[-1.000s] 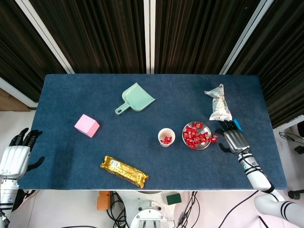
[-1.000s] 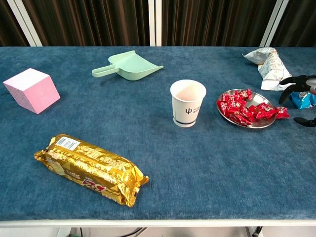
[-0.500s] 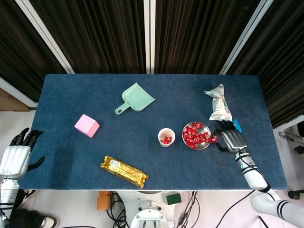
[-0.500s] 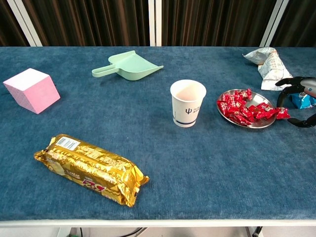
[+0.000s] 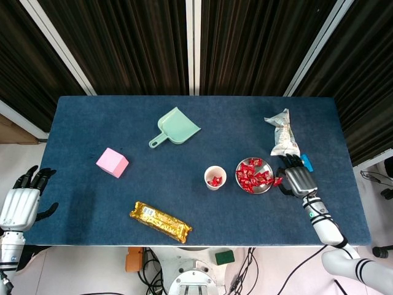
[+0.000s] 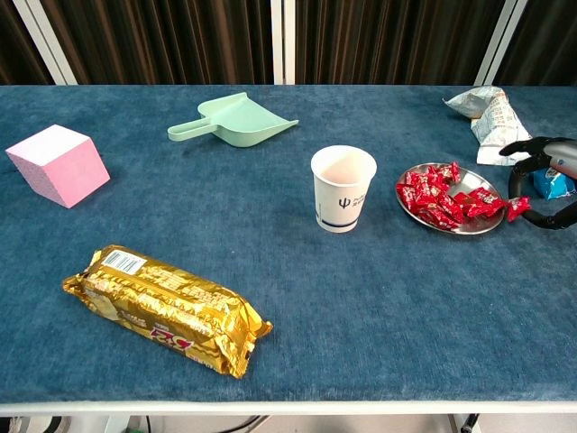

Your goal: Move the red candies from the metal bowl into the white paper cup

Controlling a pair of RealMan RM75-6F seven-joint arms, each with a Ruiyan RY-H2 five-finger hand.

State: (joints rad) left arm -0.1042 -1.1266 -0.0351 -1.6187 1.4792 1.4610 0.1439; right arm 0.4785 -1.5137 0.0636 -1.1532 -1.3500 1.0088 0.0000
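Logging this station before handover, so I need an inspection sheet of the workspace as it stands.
Surface: blue cloth table, flat.
Job's things: metal bowl of red candies; white paper cup beside it, upright, candies inside.
Clutter: green scoop, pink cube, gold packet, crumpled snack bag, small blue item.
Hands: right robot hand at the bowl's rim, fingers around a candy, grip unclear; left robot hand off the table, open.
Cables: some below the table's front edge.
Surroundings: dark curtains.

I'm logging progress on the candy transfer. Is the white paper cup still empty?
Not empty. In the head view the white paper cup stands upright with red candies inside.
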